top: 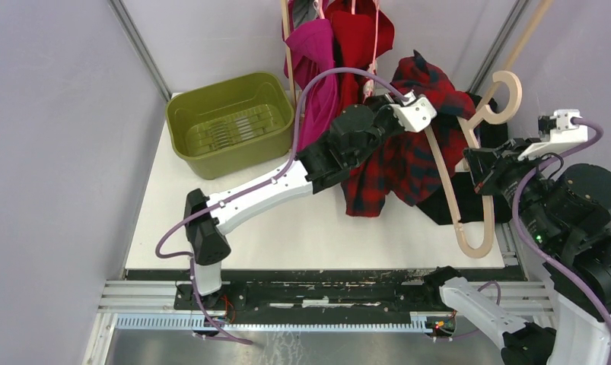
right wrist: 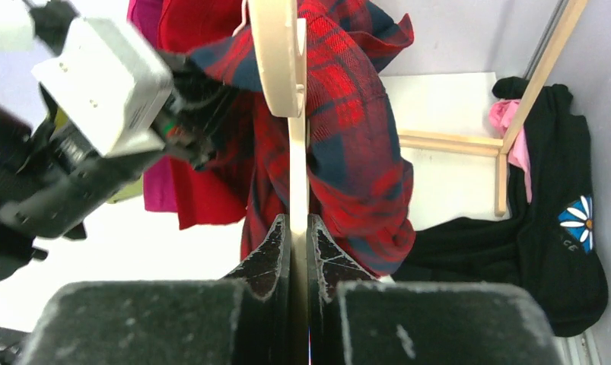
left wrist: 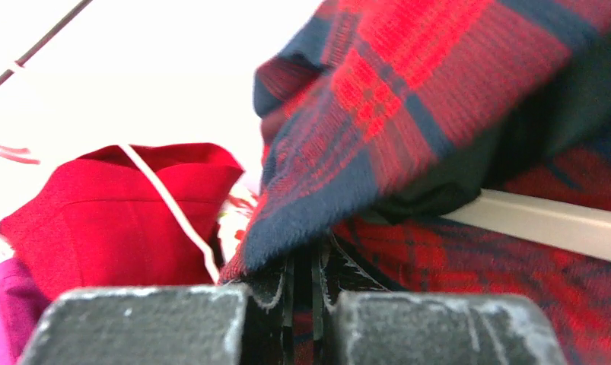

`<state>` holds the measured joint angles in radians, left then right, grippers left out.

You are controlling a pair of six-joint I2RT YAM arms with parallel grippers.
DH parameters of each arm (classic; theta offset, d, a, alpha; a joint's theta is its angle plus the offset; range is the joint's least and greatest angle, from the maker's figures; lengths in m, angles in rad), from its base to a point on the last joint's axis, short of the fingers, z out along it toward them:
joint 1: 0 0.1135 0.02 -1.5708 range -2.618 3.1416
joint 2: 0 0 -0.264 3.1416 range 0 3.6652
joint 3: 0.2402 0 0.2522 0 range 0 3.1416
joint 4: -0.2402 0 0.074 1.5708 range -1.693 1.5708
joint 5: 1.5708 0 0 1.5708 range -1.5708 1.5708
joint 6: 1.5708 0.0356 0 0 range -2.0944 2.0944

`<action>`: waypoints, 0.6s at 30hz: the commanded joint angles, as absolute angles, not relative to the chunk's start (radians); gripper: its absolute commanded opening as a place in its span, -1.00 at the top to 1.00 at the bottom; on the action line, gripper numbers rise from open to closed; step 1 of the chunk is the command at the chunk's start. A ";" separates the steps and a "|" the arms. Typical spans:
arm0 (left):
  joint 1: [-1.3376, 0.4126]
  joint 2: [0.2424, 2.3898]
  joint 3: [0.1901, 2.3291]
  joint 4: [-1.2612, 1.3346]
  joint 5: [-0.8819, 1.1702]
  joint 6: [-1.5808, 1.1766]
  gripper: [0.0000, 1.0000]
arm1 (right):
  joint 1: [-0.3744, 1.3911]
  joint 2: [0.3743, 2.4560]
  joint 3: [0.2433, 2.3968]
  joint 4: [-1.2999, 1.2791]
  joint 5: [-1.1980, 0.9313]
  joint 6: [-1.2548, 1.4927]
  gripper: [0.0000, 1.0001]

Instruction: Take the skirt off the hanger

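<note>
Red garments [top: 359, 38] hang behind the skirt [top: 408, 160] — green basin [top: 233, 161] beside.

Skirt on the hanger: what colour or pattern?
Red and navy plaid skirt, clearest in left wrist view.

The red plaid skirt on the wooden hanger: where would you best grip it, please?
Probably the loose edge of the red plaid skirt, pinched from the left as the left gripper does: cloth hangs free there, off the wooden hanger that the right gripper clamps.

Near table [top: 302, 236] lies open; green bin [top: 211, 163] and hung clothes [top: 355, 38] crowd the back.
</note>
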<state>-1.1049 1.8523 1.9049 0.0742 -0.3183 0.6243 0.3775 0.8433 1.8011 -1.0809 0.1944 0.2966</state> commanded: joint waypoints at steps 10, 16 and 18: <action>-1.004 1.872 2.202 0.466 -0.415 0.918 0.94 | 0.377 0.802 1.876 -1.347 -0.117 0.260 0.99; -0.988 1.839 2.162 0.474 -0.411 0.939 0.94 | 0.377 0.760 1.905 -1.501 -0.070 0.216 0.99; -0.987 1.830 2.158 0.475 -0.410 0.940 0.94 | 0.376 0.733 1.891 -1.501 0.013 0.213 0.99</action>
<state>-0.9863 1.9160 2.1242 0.3126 -0.4095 0.8700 0.3740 0.7731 1.8816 -1.4162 -0.0601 0.2455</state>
